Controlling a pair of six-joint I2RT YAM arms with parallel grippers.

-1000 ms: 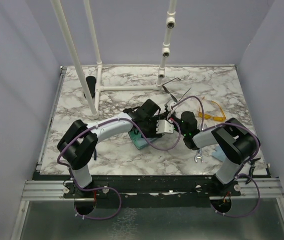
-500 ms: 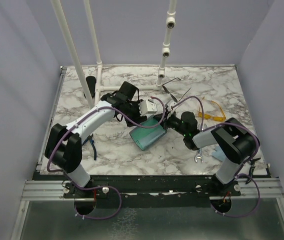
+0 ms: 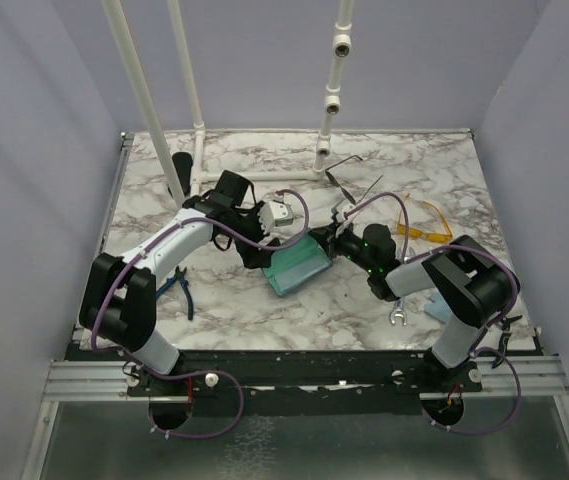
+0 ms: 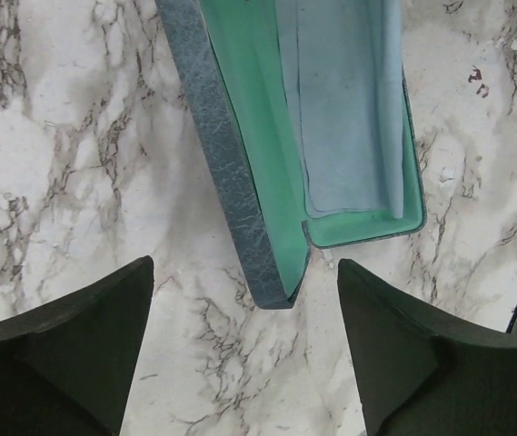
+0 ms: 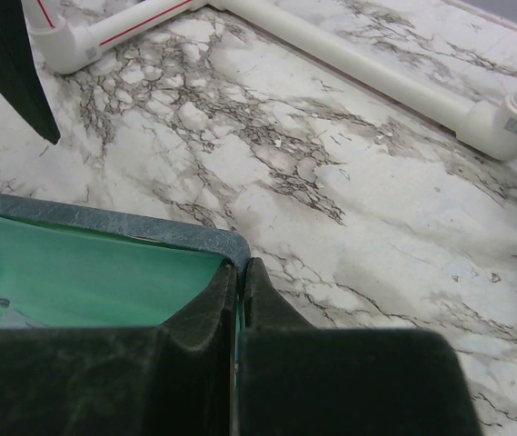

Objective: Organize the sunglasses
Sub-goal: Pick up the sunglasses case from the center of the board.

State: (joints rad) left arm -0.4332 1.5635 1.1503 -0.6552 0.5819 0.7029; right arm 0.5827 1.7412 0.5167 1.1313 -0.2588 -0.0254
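Lying at the far side of the marble table, near the white pipe frame, the wire sunglasses are just beyond the right gripper. The yellow sunglasses lie more to the right, beside the right arm. The right gripper is clenched on the rim of the open blue-grey case, which has a green lining and a pale blue cloth inside. The left gripper hangs over the end of the case with its fingers spread wide, holding nothing.
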